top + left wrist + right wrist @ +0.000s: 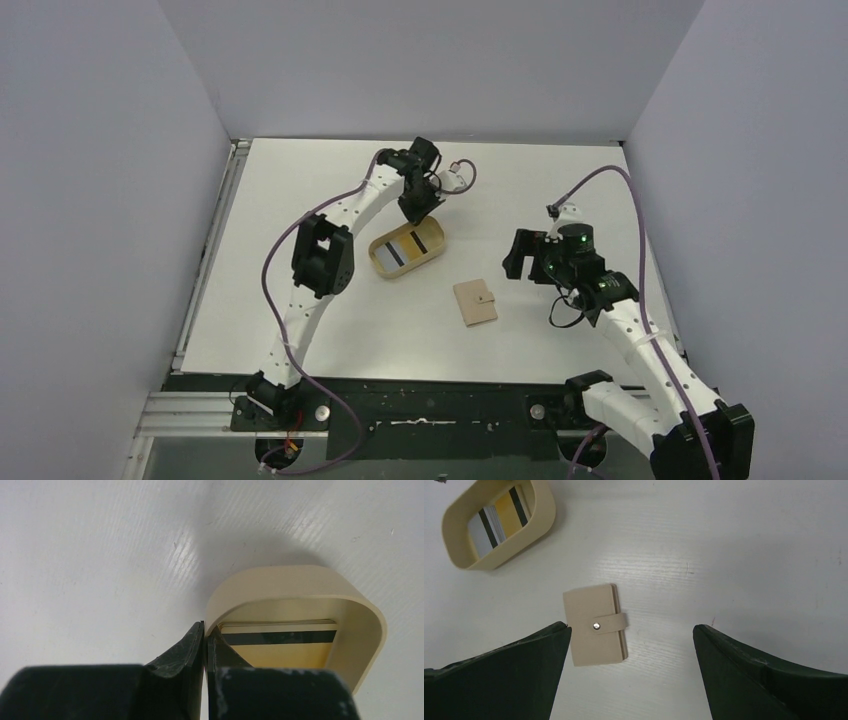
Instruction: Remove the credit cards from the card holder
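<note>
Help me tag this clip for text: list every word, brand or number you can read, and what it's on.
No text can be read in any view.
card holder: blank, only a plain snap button.
credit cards in the tray: dark stripes only; any print is too small to read.

Flat matte white tabletop [330, 330], faint grain, soft overhead glare. Plain pale lavender-grey wall panels [430, 60] closing left, back, right. Silver aluminium rail [190, 415] and black base plate [450, 395] along near edge.
</note>
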Tool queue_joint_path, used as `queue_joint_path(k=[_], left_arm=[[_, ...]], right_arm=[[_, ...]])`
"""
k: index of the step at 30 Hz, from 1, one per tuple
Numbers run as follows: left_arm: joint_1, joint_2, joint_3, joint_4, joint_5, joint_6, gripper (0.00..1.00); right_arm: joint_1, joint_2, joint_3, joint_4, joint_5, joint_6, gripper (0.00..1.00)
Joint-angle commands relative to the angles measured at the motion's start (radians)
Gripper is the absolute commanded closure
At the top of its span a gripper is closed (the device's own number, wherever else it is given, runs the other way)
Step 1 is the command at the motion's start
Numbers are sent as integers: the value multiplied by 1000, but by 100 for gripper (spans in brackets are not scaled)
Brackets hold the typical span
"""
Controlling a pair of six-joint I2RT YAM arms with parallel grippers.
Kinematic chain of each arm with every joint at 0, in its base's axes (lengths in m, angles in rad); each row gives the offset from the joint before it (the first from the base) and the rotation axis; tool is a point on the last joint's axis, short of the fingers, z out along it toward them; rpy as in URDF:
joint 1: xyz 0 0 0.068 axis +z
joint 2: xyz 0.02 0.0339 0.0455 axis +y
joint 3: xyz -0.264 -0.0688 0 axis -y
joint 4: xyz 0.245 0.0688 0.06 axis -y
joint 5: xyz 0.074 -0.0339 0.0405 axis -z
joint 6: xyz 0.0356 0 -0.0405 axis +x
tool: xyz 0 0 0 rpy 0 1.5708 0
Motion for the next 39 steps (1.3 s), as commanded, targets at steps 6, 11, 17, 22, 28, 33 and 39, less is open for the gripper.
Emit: queue_joint_path(k=[6, 11, 17, 22, 28, 33, 39], left_arm=[[-19, 25, 83, 86, 34, 247, 100], [-28, 49, 94, 135, 110, 312, 100], [-44, 68, 123, 171, 134, 360, 100], [-44, 50, 123, 185, 168, 361, 65], [-31, -1, 111, 248, 183, 321, 3], [37, -120, 104, 359, 316, 158, 3], [137, -371, -80, 590, 509, -107, 3]], right_arm=[[79, 59, -46, 97, 38, 18, 0], [101, 103, -40, 111, 34, -3, 0], [124, 158, -28, 135, 16, -34, 0], [142, 213, 6, 108, 66, -50, 0], [191, 252, 9, 116, 84, -43, 0], [306, 309, 13, 130, 138, -30, 3], [340, 373, -3, 175, 179, -3, 11]])
